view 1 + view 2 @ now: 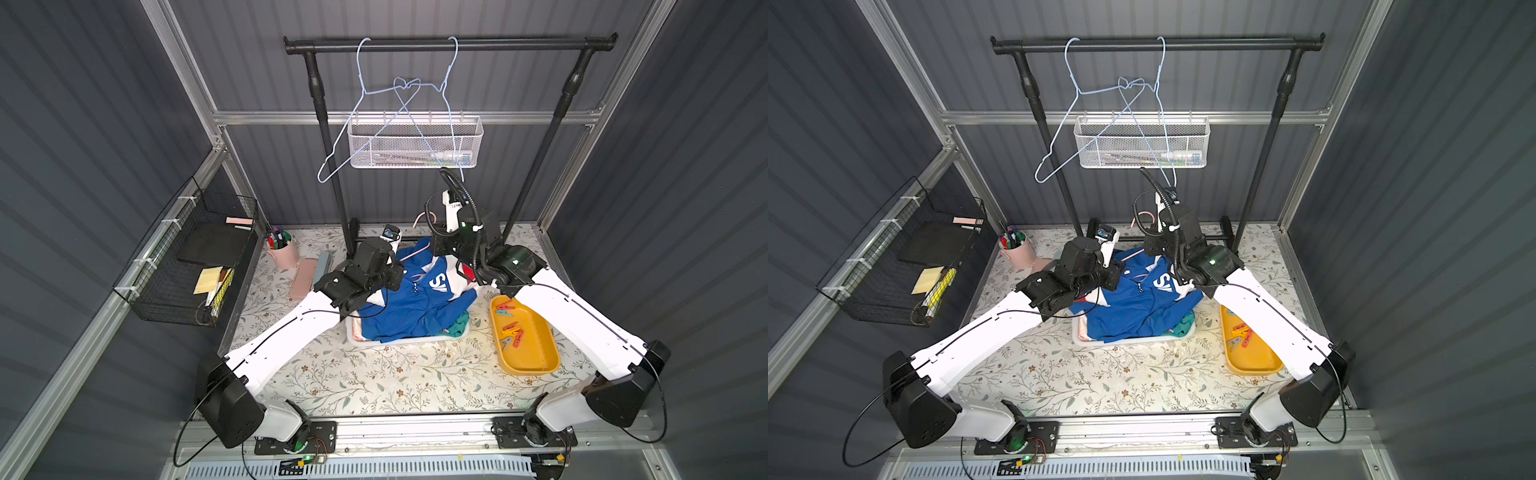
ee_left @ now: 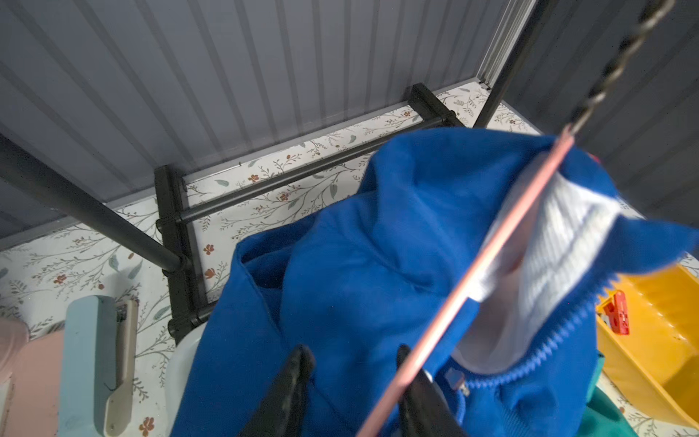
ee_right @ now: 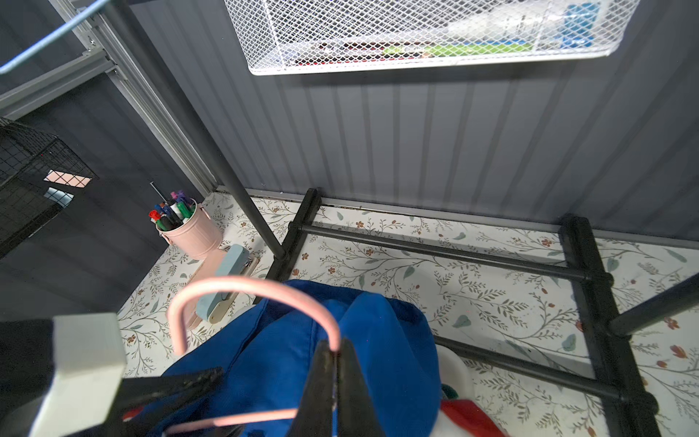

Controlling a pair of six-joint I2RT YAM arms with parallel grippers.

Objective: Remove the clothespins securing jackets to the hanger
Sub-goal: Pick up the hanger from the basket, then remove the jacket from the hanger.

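A: The right gripper (image 3: 334, 355) was clamped shut on the neck of the pink hanger (image 3: 264, 283), just under its hook, and held it up over the middle of the table (image 1: 374, 382). What hung from it?

B: The red-white-blue jacket (image 3: 272, 352) was draped on the wire. Its lower part was heaped on the white bin (image 1: 399, 341), where a teal jacket (image 1: 457, 328) lay beneath. The left gripper (image 2: 352, 353) stood at the shoulder, jaws part-way apart astride the blue cloth, with the hanger's arm lying against one finger (image 2: 427, 412). Whether it pinched anything could not be told.

A: And the clothespins?

B: The clothespins (image 1: 512, 330) in sight lay loose in the yellow tray (image 1: 536, 365) near the table's right edge. None showed on the jacket, though folds hid much of the shoulder line.

A: So how was the step best handled?

B: Probably with the right arm holding the hanger level and motionless while the left searched along the wire for any pin left. A good close would take only a pin's tail ends, clear of cloth and wire. Catching the zip or collar would likely drag the jacket off crooked.
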